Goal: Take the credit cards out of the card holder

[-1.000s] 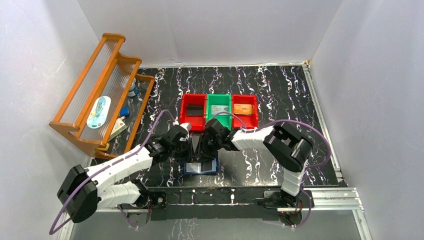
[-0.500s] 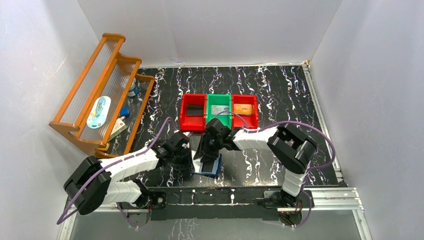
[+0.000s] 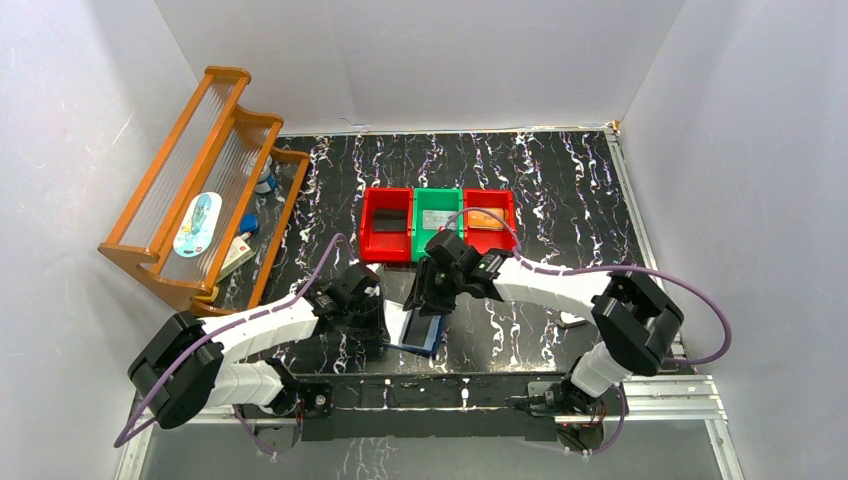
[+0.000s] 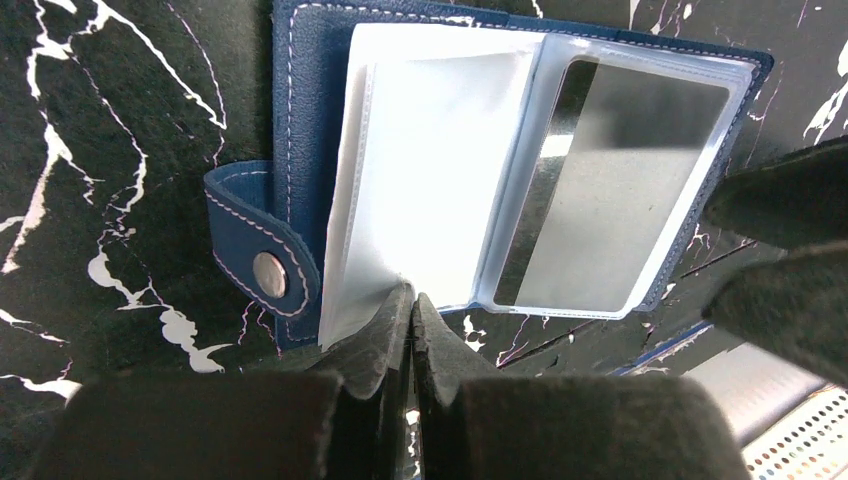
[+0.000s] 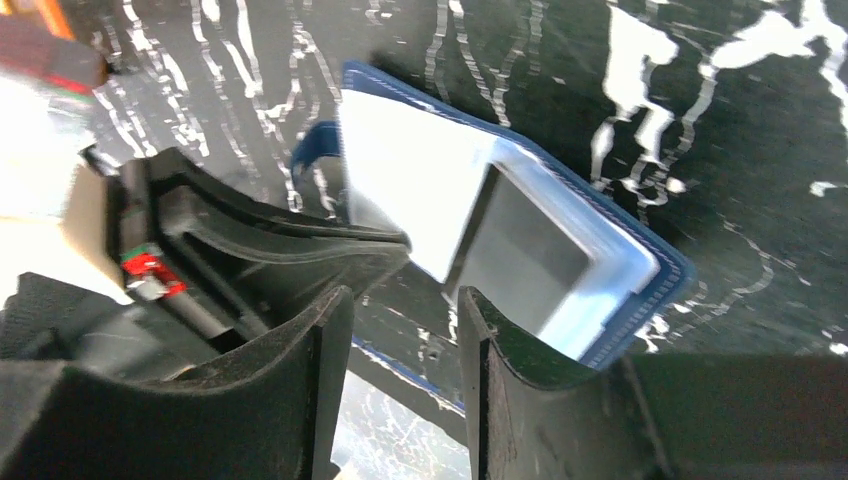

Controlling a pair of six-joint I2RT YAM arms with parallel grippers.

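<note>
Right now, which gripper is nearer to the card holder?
Left. The left gripper has its fingers shut on the edge of a clear sleeve in the card holder. The right gripper is open beside it, apparently not touching.

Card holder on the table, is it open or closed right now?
Open. The card holder lies spread, navy cover down, clear sleeves fanned, snap tab unfastened; a dark card shows in one sleeve.

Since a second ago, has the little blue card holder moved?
Yes. The card holder shifted slightly right and turned askew to the front rail.
</note>
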